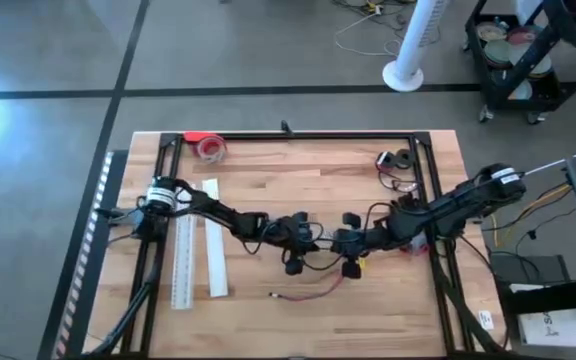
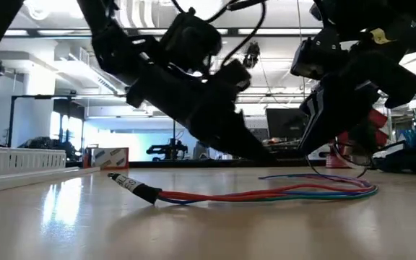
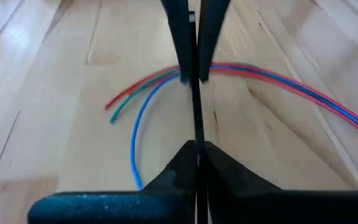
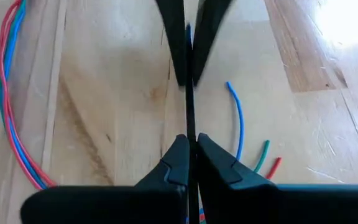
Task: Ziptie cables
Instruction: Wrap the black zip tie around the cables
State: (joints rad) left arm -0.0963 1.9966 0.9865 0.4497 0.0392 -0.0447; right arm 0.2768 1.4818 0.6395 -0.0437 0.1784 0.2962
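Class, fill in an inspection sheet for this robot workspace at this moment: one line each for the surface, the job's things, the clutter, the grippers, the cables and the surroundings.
Surface: wooden table inside a black frame.
Job's things: cables, red, green and blue, lie loose on the table near its front; no ziptie around them.
Clutter: white strips at left, red tape roll at the back.
Grippers: left gripper shut, over the cables; right gripper shut, over bare wood, beside the blue wire's end.
Cables: black robot cables loop between the arms.
Surroundings: white fan base and cart beyond the table.
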